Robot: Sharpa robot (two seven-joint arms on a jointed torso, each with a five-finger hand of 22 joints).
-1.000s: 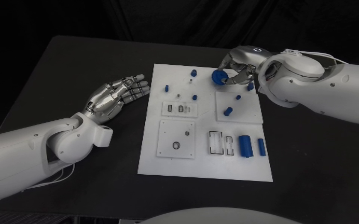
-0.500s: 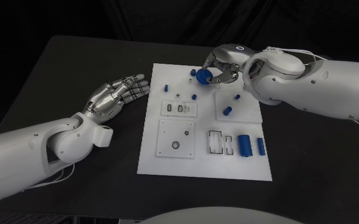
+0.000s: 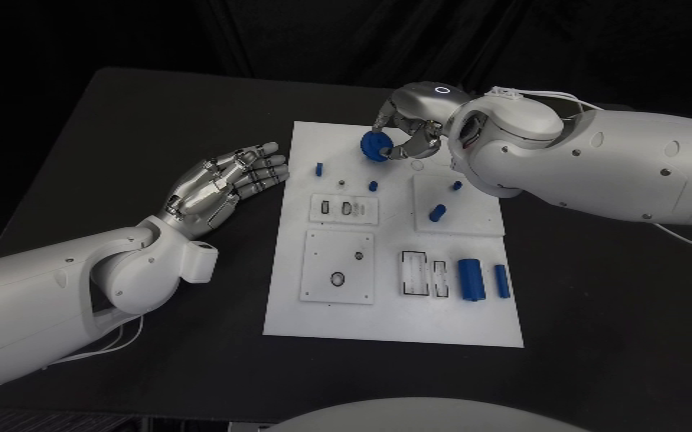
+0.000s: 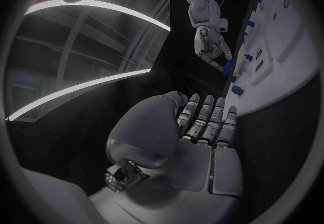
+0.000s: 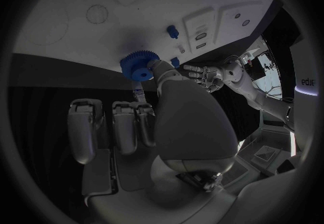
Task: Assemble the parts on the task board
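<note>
The white task board lies in the middle of the black table. My right hand hovers over the board's far edge and pinches a round blue toothed gear, also the gear in the right wrist view, between thumb and finger. Small blue pegs stand on the board just below it. My left hand hovers left of the board, fingers stretched out and apart, holding nothing; the left wrist view shows its fingers pointing at the board's edge.
Two blue cylinders lie near the board's right near corner, beside a white slotted block. A square plate with a round hole sits at the board's left near side. Bare black table surrounds the board.
My right hand has carried the blue gear leftward along the board's far edge, from just right of the middle to just left of it. The left hand has stayed still.
</note>
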